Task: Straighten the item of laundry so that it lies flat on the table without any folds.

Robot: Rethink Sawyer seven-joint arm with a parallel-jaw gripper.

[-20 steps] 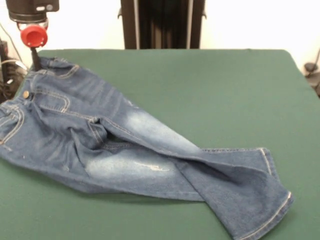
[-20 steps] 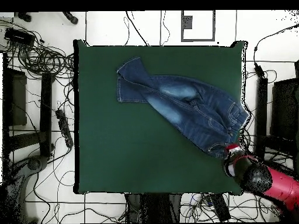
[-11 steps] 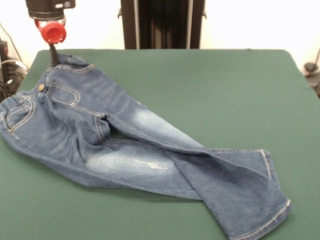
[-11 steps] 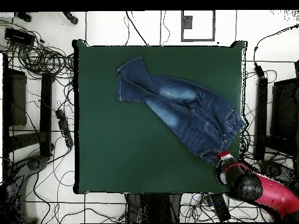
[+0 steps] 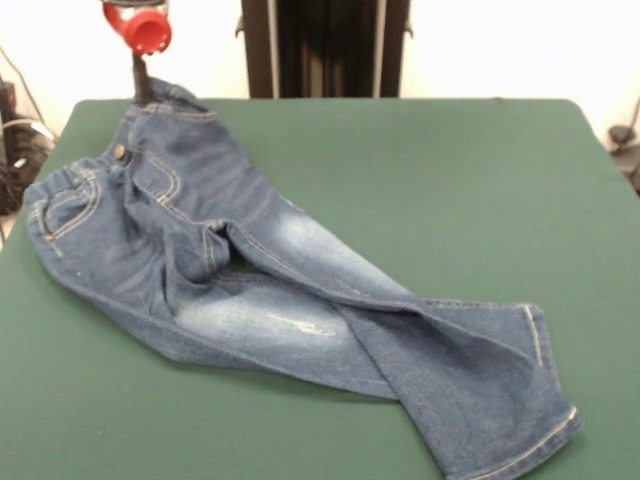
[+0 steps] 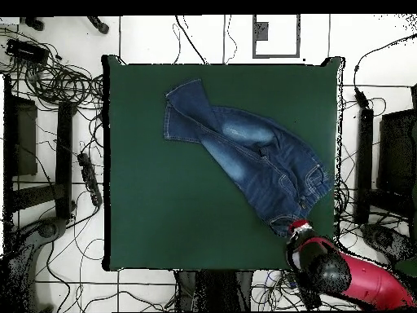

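Note:
The item of laundry, a pair of blue jeans (image 5: pixel 260 285), lies slantwise on the green table (image 5: pixel 450 180). Its waist is at the far left corner in the front view, and its legs run to the near right, one lying over the other with folds. My gripper (image 5: pixel 143 85), under a red cap, is shut on the waistband's far corner and holds it slightly raised at the table's far edge. From overhead the jeans (image 6: pixel 252 159) stretch from the upper middle of the table (image 6: pixel 163 212) to my gripper (image 6: pixel 295 229) near the lower right edge.
The black pedestal column (image 5: pixel 325 48) stands behind the far edge. Cables (image 6: pixel 57 77) and dark racks (image 6: pixel 37 147) ring the table on the floor. The waist's left part (image 5: pixel 60 200) is bunched near the table's left edge.
My gripper has moved right along the far edge in the front view, dragging the waist with it. The jeans' upper part swung round while the leg ends barely shifted.

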